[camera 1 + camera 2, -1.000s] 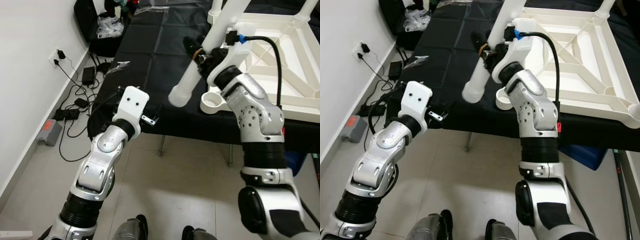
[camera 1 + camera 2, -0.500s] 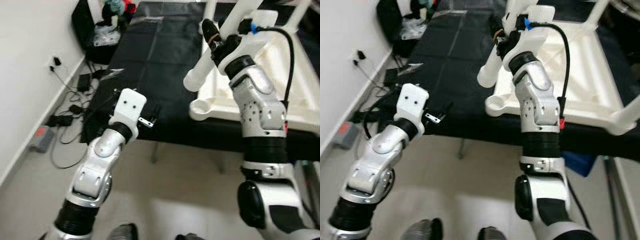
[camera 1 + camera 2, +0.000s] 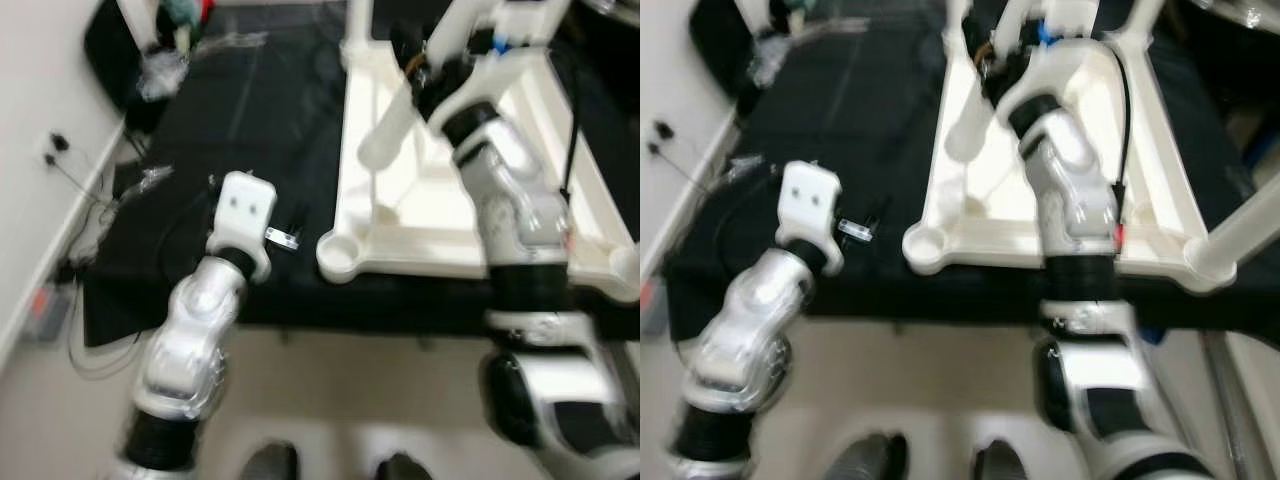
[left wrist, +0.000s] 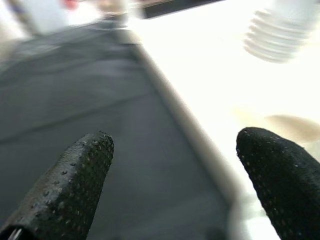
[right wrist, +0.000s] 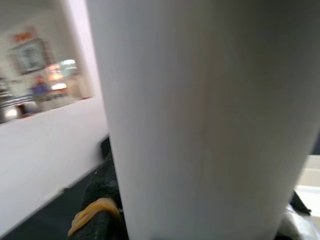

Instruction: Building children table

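Children's table frame [image 3: 440, 235]: white plastic, lay upside down on the black-covered tabletop [image 3: 200, 150]. At least two legs appeared fitted; near corner socket [image 3: 340, 258] stood empty.
Table leg [image 3: 395, 115]: white tube, gripped by the right tool [image 3: 428, 78] above the frame, not yet seated.
Left tool [image 4: 175, 165]: fingers spread wide, empty, hovering beside the frame's edge.
Assembly judged partly complete.

No legible text, label, brand or number anywhere I can see. My views are motion-blurred; the framed wall picture [image 5: 31, 56] in my right wrist view is too soft to read.
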`<state>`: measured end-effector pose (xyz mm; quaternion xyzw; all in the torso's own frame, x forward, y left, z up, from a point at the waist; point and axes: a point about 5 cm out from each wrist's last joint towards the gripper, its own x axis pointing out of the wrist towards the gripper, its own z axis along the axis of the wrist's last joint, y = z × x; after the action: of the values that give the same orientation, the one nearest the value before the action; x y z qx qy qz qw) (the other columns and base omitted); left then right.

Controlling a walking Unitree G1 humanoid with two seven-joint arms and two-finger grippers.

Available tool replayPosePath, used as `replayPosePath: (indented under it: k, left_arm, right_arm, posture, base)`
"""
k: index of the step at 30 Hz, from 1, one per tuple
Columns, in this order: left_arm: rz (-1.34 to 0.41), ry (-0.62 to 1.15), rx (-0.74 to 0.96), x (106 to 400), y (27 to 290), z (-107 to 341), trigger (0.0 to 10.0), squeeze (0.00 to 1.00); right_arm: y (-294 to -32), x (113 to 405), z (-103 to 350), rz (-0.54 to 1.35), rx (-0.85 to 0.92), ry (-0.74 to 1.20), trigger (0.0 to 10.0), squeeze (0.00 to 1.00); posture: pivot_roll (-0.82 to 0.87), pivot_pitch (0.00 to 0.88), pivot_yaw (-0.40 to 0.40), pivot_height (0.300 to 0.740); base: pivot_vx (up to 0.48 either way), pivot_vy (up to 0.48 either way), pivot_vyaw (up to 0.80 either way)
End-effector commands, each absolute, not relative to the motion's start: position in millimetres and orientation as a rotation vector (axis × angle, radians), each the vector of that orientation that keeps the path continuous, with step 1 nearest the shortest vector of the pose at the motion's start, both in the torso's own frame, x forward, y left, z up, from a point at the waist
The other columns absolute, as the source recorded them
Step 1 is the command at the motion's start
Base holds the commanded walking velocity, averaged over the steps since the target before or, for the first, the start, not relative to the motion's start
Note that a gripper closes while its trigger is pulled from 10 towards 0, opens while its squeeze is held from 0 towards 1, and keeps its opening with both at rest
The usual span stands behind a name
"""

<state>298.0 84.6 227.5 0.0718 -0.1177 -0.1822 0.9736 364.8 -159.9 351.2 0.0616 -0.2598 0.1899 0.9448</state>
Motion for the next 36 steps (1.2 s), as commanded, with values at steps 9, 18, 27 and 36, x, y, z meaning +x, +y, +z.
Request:
replayPosePath:
  k: [9,18,27,36]
  left_arm:
    - [-0.458,-0.133,0.097,275.0,78.5,198.9,10.0,0.00]
    - [-0.751,0.019,-0.040,225.4,63.4,169.1,10.0,0.00]
    - [-0.792,0.066,-0.084,208.4,57.8,160.4,10.0,0.00]
    - [-0.776,0.079,-0.094,200.5,63.1,164.0,10.0,0.00]
  right_arm:
    - [-142.7,358.4,357.9,0.694,0.083,-0.496,10.0,0.00]
    - [-158.6,366.5,362.6,0.879,-0.052,-0.393,10.0,0.00]
    - [-161.6,365.8,367.8,1.070,-0.119,-0.359,10.0,0.00]
    - [-145.2,359.7,352.0,1.311,-0.073,-0.313,10.0,0.00]
  posture:
    - [0.12,0.225,-0.008,0.740]
    - [0.13,0.247,-0.012,0.740]
    - [0.13,0.275,-0.010,0.740]
    - [0.17,0.321,-0.001,0.740]
  base:
    - [0.000,0.000,0.00]
    - [0.000,0.000,0.00]
    - [0.000,0.000,0.00]
    - [0.000,0.000,0.00]
